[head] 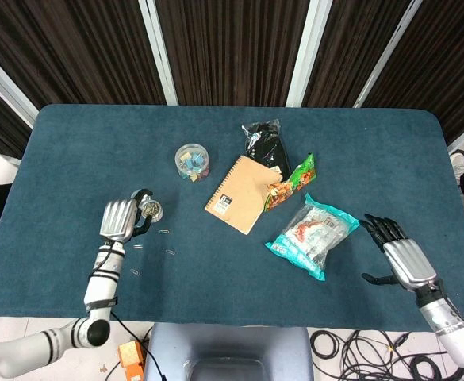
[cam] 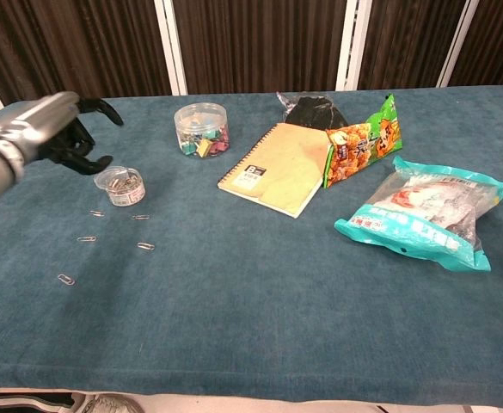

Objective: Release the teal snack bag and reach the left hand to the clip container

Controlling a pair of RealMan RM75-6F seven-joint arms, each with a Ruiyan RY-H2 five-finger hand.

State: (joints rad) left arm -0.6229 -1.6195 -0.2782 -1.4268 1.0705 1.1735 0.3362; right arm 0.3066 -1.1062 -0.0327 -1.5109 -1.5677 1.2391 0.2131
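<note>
The teal snack bag (head: 311, 236) (cam: 423, 219) lies flat on the blue table, right of centre, with nothing holding it. My right hand (head: 398, 255) hovers open a little to its right, fingers spread, not touching it; the chest view does not show this hand. A small round container of paper clips (head: 151, 209) (cam: 120, 185) stands at the left. My left hand (head: 120, 220) (cam: 49, 131) is raised just left of it, fingers apart and holding nothing. A larger clear jar of coloured clips (head: 190, 159) (cam: 201, 129) stands further back.
Loose paper clips (cam: 145, 246) lie scattered in front of the small container. A tan spiral notebook (head: 239, 193) sits mid-table, with a green and orange snack bag (head: 291, 182) and a black bag (head: 263, 143) beside it. The table's front edge (cam: 251, 391) is near.
</note>
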